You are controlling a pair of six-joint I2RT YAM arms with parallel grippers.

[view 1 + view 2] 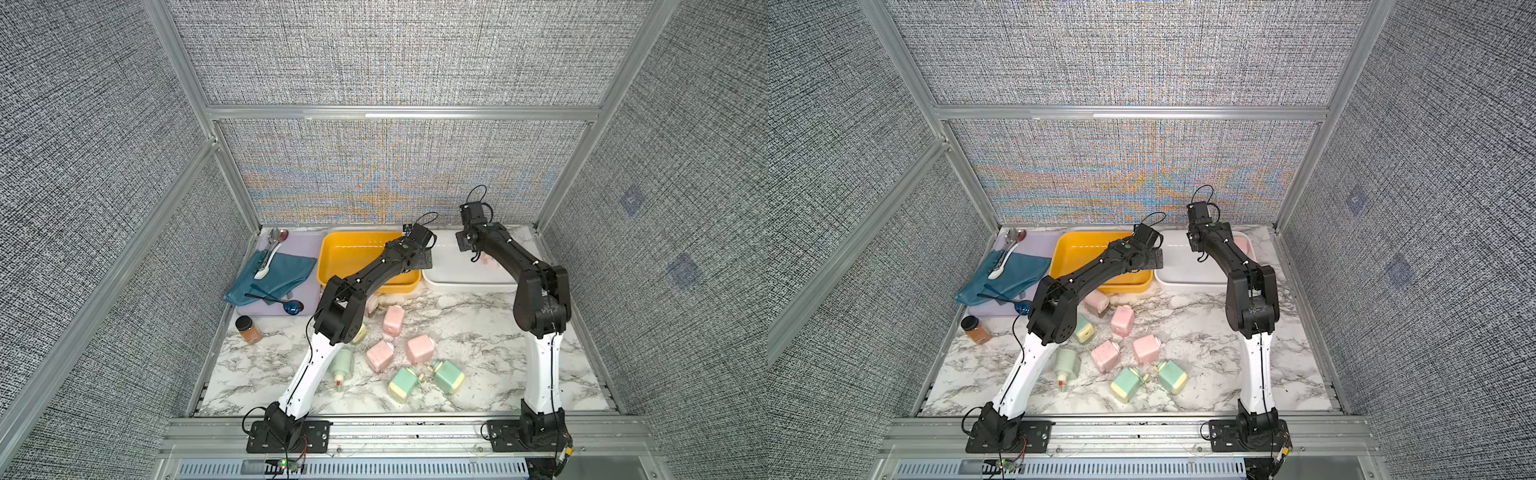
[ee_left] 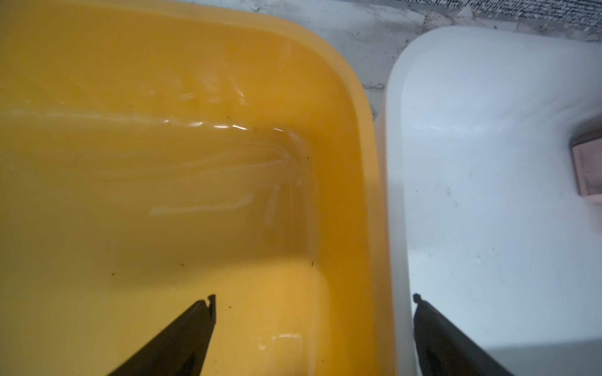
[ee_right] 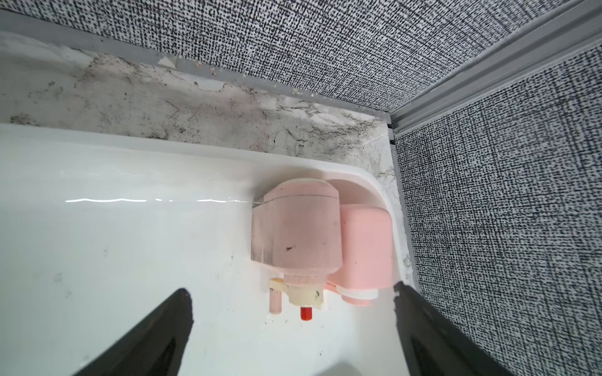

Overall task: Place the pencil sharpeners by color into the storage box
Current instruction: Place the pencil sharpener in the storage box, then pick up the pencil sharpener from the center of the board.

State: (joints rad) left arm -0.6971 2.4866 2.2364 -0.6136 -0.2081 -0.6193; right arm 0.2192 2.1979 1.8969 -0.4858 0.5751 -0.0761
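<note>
Right before my right pincer (image 3: 291,289), whose jaws stand wide apart with nothing between them, two pink pencil sharpeners (image 3: 296,228) lie touching side by side in the far right corner of the white box (image 3: 114,244). The nearer one shows a cream crank (image 3: 306,312) with a red tip.

My left pincer (image 2: 314,297), its jaws also wide apart, hangs over the neighbouring rims of the yellow box (image 2: 163,162) and the white one. Both boxes stand side by side along the tabletop's far edge.

Four more pink sharpeners (image 1: 420,349) and four mint-green sharpeners (image 1: 449,376) with cream ends lie scattered mid-way on the marble tabletop (image 1: 478,332). Two of them are partly hidden by my left arm (image 1: 316,365).

A brown spice jar (image 1: 248,329) stands near the left edge. Beside it, in the far left corner, a lilac tray (image 1: 303,245) carries a teal cloth (image 1: 274,274) and spoons (image 1: 266,259). Grey woven panels (image 1: 374,62) in aluminium frames wall three sides.
</note>
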